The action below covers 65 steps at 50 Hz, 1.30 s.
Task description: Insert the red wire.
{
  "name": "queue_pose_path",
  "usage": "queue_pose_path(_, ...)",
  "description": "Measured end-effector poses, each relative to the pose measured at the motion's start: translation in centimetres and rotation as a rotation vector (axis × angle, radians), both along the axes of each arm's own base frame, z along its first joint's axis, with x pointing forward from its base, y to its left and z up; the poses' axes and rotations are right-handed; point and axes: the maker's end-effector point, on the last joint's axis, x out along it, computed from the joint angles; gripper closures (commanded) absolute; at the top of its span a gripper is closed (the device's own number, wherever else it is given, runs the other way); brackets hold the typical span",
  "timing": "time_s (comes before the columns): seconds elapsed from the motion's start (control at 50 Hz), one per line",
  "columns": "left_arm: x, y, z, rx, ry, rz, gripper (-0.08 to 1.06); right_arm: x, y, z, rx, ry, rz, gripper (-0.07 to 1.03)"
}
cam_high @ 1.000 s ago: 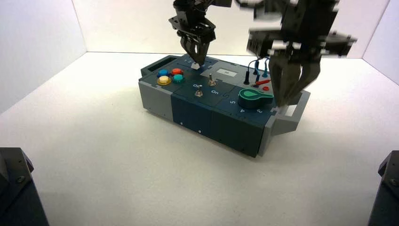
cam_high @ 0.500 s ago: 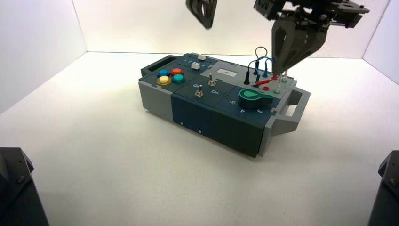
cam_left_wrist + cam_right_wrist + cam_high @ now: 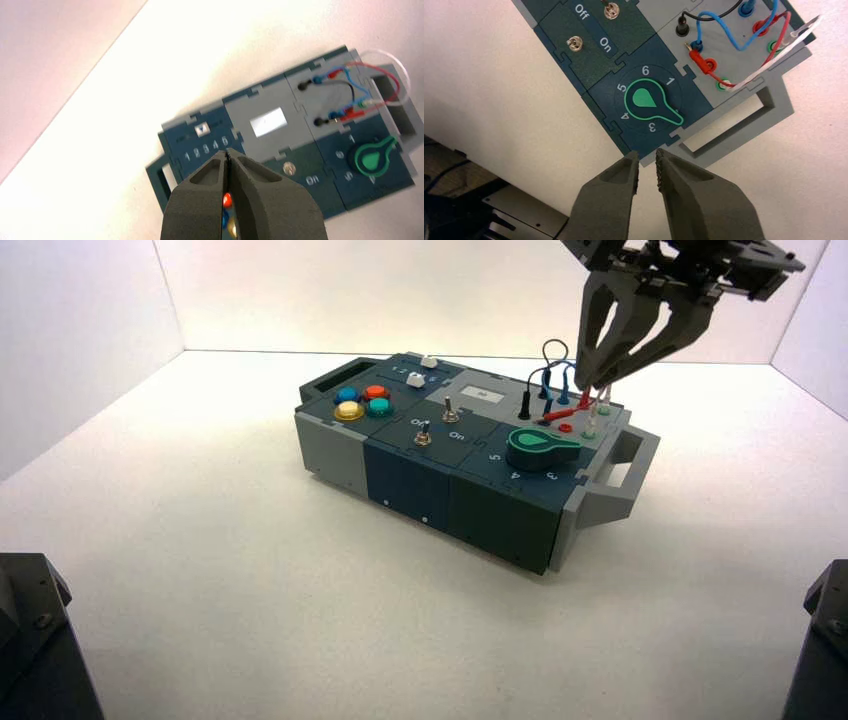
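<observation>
Right gripper [image 3: 597, 378], now spread apart, has let go of the red wire [image 3: 562, 415] at the box's [image 3: 480, 502] far right, but insertion looks unfinished; left gripper [image 3: 227, 170], pressed together, lifts clear.

Dark-blue box [image 3: 420, 475] with grey ends; green knob [image 3: 646, 100]; beside it, red wire [image 3: 774, 37] with red plugs.

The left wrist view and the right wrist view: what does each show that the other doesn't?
Only the left wrist view shows the white slider above its row of numbers, the display window, and the left end effector shut. Only the right wrist view shows two toggle switches by the Off and On labels, and the right end effector slightly apart. Both show the green knob and the red wire.
</observation>
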Motion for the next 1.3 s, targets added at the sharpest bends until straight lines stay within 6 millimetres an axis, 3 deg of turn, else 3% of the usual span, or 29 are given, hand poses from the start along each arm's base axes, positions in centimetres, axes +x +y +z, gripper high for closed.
queue_pose_path(0.4,-4.0,2.8,0.2,0.008,0.009,0.008,1.01,0.5,0.0,-0.9,0.064,0.015,-0.085,0.69)
queue_pose_path(0.84,-4.4,3.4,0.4,0.002,-0.003,0.015,1.01,1.1,-1.1,-3.6,0.035,0.078,-0.166,0.69)
queue_pose_path(1.3,-4.2,3.5,0.0,-0.002,-0.015,0.020,1.01,1.8,-1.2,-4.2,0.038,0.077,-0.193,0.69)
